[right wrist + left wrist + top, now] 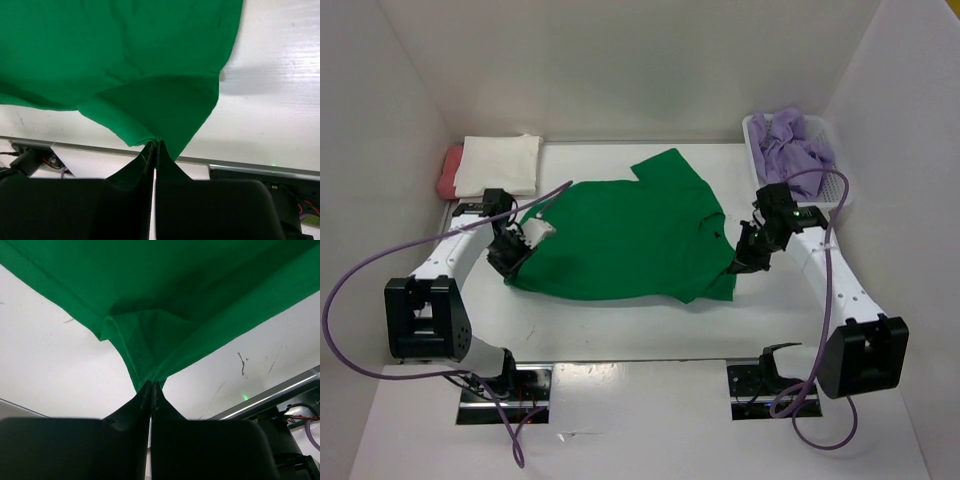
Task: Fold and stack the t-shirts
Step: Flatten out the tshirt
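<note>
the white desk (620, 325) carries a green shirt (630, 235) spread across its middle. a basket (841, 190) at the far right holds a crumpled purple shirt (790, 140). at the far left a folded white shirt (500, 163) seems to lie partly over a red shirt (449, 172). the left pincer (151, 386) pinches the green shirt's near left corner, and the right pincer (155, 145) pinches its near right corner.

Both arms are showing white links and black, boxy joint housings: the left arm (445, 250) and the right arm (840, 275). A purple cable (353, 273) is looping off each one. The fingers (100, 450) are looking matte black, tapering into thin tips.
</note>
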